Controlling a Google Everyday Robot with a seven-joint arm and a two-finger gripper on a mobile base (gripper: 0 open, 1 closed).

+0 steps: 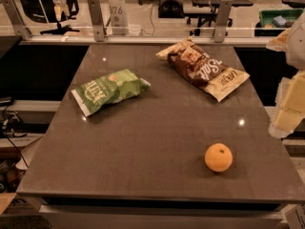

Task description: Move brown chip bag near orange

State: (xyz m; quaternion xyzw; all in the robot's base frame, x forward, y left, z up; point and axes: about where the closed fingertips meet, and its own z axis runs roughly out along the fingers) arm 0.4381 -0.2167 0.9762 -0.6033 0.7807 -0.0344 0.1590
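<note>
Brown and crinkly, with cream ends and white lettering, the brown chip bag lay flat at about one o'clock on the dark worktop, well apart from the orange, which sat at about five o'clock near the front edge. At ten o'clock lay a green chip bag, apart from both. The pincer hung at three o'clock, beyond the worktop's right edge and partly out of frame, holding nothing that could be seen; it was spread wide open.
</note>
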